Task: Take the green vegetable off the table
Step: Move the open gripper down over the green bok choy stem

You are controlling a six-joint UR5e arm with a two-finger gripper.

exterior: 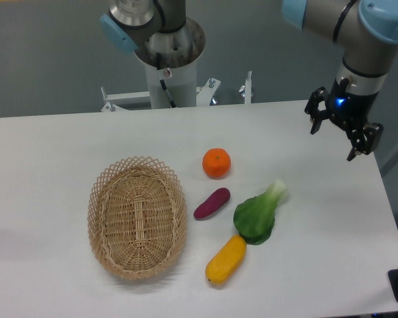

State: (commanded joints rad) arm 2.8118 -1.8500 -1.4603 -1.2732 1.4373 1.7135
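My gripper [343,132] hangs above the far right part of the table [46,165], its two fingers spread apart with nothing between them. The green vegetable [259,213] lies flat on the white top, well apart from me: toward the near edge and to the left as the camera sees it, so my path to it runs down and across, not straight down. Its long axis is on a diagonal, the pale stem pointing up toward my side of the table and the broad dark leaf toward the near edge. That leaf end touches or very nearly touches the tip of the yellow vegetable [226,259], and the purple vegetable [211,203] lies just beside it on the left, so I judge the stem half to be the freer place to close on. I would need to turn my fingers to straddle that diagonal across its narrow width. The basket [137,216] and orange [216,163] sit clear of this line.
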